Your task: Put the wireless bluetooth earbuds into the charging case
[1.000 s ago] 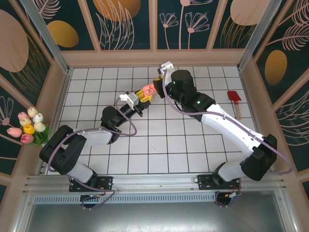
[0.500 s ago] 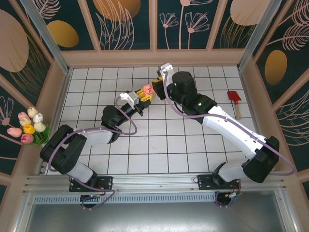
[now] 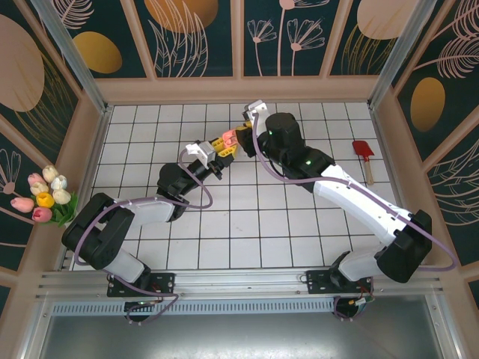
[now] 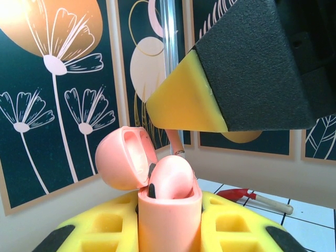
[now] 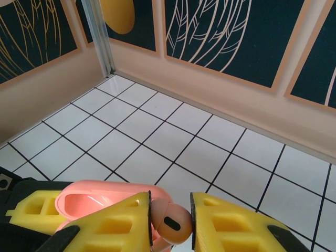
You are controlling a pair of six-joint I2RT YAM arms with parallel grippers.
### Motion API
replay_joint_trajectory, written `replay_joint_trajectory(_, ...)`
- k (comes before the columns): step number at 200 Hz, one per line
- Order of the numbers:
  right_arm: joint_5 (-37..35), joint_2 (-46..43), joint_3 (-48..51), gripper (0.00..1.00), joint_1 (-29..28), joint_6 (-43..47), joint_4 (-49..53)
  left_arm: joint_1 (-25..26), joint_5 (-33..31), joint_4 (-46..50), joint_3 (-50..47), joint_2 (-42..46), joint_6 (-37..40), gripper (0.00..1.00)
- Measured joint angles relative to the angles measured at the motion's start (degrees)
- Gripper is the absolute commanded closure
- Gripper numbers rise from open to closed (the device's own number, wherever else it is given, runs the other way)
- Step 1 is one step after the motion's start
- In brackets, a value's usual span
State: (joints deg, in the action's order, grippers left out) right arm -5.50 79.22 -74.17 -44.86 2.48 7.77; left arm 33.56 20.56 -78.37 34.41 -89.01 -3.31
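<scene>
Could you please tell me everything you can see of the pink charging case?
The charging case is salmon-pink, smooth and plastic-looking, with rounded edges. It stands upright, clamped between the yellow fingers of the left hand. Its domed lid is hinged open to one side, showing a hollow inside. A pink earbud sits partly in the case's mouth; another is pinched between the fingertips of the right hand.

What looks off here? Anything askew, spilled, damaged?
Nothing damaged or spilled. The left gripper clamps the salmon-pink plastic charging case, lid hinged open; the right gripper pinches a rounded pink earbud at its mouth. Only stray item: a red wooden-handled spatula lying at right.
</scene>
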Motion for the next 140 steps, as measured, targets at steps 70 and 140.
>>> replay_joint_trajectory(70, 1.1, 1.0, 0.0, 0.77, 0.0, -0.3, -0.1, 0.0, 0.0, 0.0, 0.0, 0.0, 0.0, 1.00)
replay_joint_trajectory(140, -0.5, 1.5, 0.0, 0.77, -0.7, 1.3, 0.0, 0.0, -0.2, 0.0, 0.1, -0.4, 0.0, 1.00)
